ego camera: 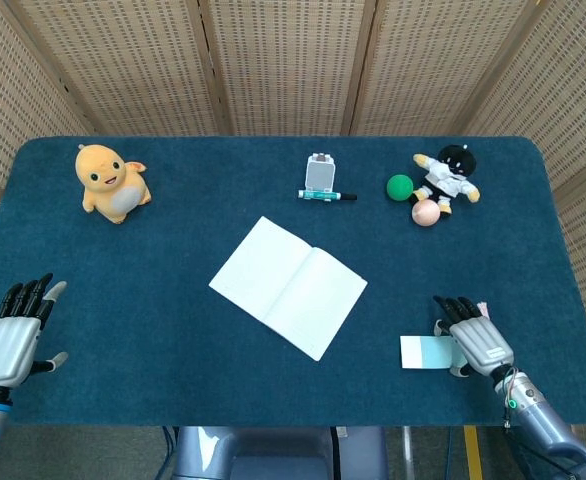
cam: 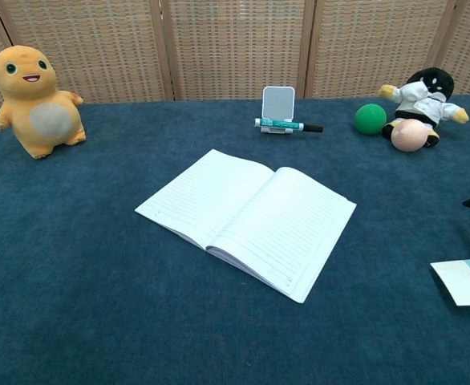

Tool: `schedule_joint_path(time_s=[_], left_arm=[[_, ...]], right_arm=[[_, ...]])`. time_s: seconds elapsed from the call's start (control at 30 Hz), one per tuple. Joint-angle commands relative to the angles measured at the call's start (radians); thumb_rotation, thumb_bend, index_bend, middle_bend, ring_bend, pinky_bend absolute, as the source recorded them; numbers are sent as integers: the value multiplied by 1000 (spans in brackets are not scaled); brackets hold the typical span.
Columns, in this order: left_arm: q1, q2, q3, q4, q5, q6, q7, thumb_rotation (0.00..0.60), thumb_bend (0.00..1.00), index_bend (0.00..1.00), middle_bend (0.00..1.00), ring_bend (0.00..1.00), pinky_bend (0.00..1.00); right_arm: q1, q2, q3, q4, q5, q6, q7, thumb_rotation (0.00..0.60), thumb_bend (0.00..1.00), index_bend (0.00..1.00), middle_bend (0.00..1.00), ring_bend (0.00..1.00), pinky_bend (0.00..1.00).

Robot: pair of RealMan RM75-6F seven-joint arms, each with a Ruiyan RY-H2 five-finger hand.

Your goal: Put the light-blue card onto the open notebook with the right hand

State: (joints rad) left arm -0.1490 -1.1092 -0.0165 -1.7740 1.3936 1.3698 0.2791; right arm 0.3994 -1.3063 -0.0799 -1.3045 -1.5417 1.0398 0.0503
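A dark blue table (ego camera: 173, 330) is filling both views, backed by woven screens (ego camera: 283, 60) along the far side. An open notebook (ego camera: 288, 286) is lying flat near the middle of it, its lined pages facing up. Far left, an orange plush toy (ego camera: 109, 181) is sitting upright. Far right, a black-and-white plush doll (ego camera: 450, 174) is lying with a green ball (ego camera: 400, 186) just to its left and a pink ball (ego camera: 425, 212) touching its near side. Between these, at the far centre, a small white stand (ego camera: 320, 172) is standing with a teal marker (ego camera: 325, 196) lying across its near foot.

The right hand (ego camera: 470, 335) is at the near right, palm down with fingers stretched and slightly apart, over the right end of the light-blue card (ego camera: 425, 351); whether it is actually pinching the card cannot be told. The card is well apart from the notebook, to its near right. The left hand (ego camera: 15, 325) is hovering at the near left edge, fingers spread and holding nothing.
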Motion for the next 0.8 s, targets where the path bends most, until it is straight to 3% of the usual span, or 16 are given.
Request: schedule_joint_path(time_s=[0.03, 0.23, 0.43, 0.5, 0.67, 0.8], left_arm=[[0, 1, 0, 0, 0, 0, -1, 600, 0, 0, 0, 0, 0], [1, 4, -1, 0, 1, 2, -8, 600, 0, 0, 0, 0, 0], [-1, 8, -4, -3, -4, -1, -13, 600, 0, 0, 0, 0, 0], [-2, 11, -8, -4, -9, -3, -19, 600, 0, 0, 0, 0, 0], [-11, 20, -19, -6, -32, -19, -33, 600, 0, 0, 0, 0, 0], [-18, 22, -27, -5, -57, -34, -34, 600, 0, 0, 0, 0, 0]], right_arm=[[0, 3, 2, -5, -2, 4, 0, 600, 53, 631, 0, 0, 45], [6, 21, 17, -32, -11, 25, 0, 600, 53, 631, 0, 0, 45], [33, 63, 62, -96, -11, 47, -24, 600, 53, 631, 0, 0, 45], [60, 88, 98, -138, -16, 59, -56, 600, 53, 631, 0, 0, 45], [155, 148, 181, -269, 32, -22, -187, 600, 53, 631, 0, 0, 45], [243, 143, 234, -320, 92, -122, -295, 600, 53, 631, 0, 0, 45]])
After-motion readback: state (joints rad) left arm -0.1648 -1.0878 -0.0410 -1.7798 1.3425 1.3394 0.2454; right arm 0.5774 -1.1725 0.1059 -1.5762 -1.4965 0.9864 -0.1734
